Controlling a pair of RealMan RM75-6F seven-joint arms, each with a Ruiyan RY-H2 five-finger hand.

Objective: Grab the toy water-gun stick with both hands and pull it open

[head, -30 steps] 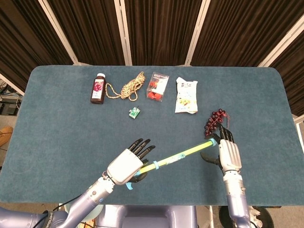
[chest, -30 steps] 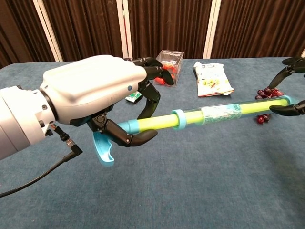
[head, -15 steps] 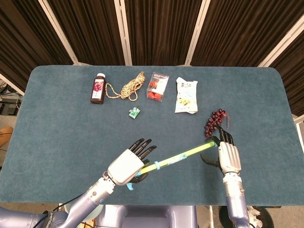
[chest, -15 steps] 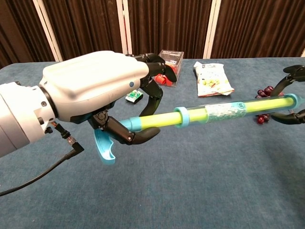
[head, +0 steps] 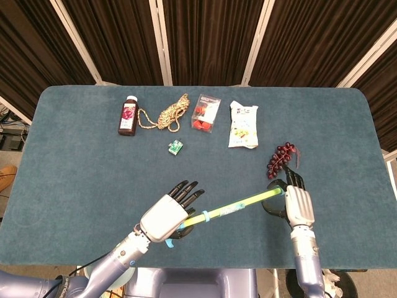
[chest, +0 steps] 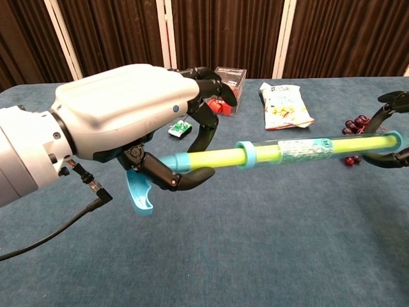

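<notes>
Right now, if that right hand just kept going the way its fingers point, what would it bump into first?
Probably the bunch of dark red grapes, lying just beyond the right hand on the table; depth is hard to judge.

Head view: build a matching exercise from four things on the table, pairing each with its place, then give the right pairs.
Things:
1. dark bottle
2. coiled rope
3. snack bag
4. bunch of grapes

Places:
A. just beyond the right hand
B. right of the clear box of red fruit
C. furthest left in the far row
D. between the bottle and the clear box

Pairs: 1-C, 2-D, 3-B, 4-A
</notes>
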